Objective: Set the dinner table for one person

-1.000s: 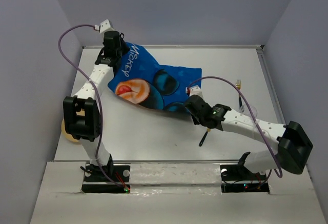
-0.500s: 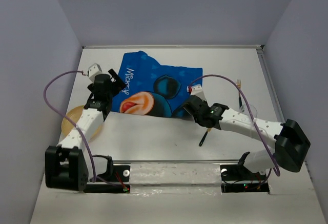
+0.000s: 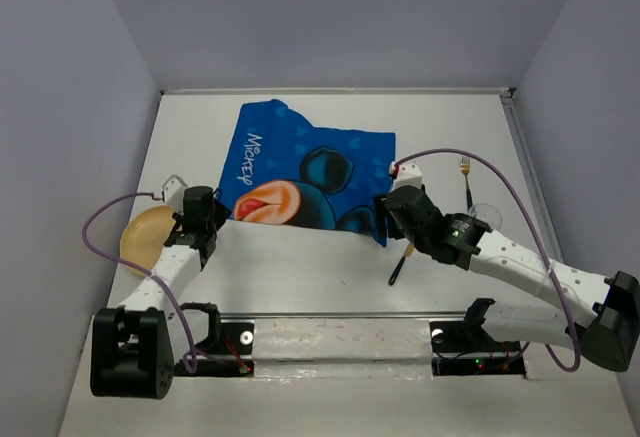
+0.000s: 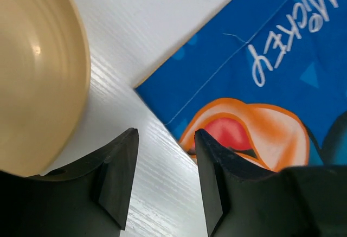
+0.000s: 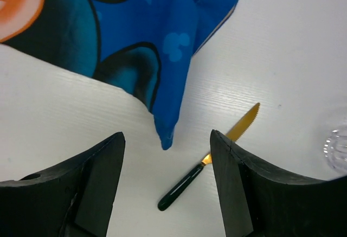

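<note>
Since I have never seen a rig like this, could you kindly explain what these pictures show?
This is a robot with two white jointed arms, the left arm and the right arm, bolted at the near edge of a large flat white tabletop. One picture comes from a fixed camera above and behind the arms. The other two come from a camera on each wrist, so the dark shapes at the bottom of those are the hand's own fingers.

The left hand and the right hand are both open and hold nothing.

On the table lies a blue cloth placemat with a Mickey print. To its left is a round tan plate. To its right are a gold-bladed knife with a dark handle, a gold fork with a dark handle and a clear glass.
</note>
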Controlling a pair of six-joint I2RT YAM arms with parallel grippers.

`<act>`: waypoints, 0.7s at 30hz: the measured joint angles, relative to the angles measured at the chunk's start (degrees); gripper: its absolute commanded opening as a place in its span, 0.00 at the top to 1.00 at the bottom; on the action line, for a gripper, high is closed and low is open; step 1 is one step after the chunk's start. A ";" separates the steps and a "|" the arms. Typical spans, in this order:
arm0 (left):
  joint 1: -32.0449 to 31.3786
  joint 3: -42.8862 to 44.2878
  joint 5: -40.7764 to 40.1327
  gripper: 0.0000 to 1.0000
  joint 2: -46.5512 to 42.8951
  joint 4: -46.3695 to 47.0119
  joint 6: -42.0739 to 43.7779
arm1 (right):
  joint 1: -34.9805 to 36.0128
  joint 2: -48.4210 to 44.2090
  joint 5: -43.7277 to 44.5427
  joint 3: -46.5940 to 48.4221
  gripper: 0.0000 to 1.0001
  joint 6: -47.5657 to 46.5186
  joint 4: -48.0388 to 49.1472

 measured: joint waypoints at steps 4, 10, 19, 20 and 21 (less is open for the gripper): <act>1.09 0.00 -0.81 0.44 5.99 1.44 -1.62 | 0.00 -0.70 -2.91 -2.78 0.31 0.96 3.02; 2.25 0.76 -0.96 0.46 13.22 4.20 -2.14 | 0.00 -0.66 -4.57 -5.09 0.31 1.70 3.54; 2.73 1.64 -0.94 0.60 18.53 9.66 -2.67 | 0.00 -0.66 -5.35 -5.09 0.30 1.95 6.03; 2.86 1.73 -0.94 0.62 19.08 10.27 -2.69 | 0.00 -0.59 -5.35 -5.09 0.30 2.05 6.12; 2.97 1.81 -0.87 0.65 19.63 10.95 -2.73 | 0.00 -0.48 -5.33 -5.09 0.28 2.19 6.19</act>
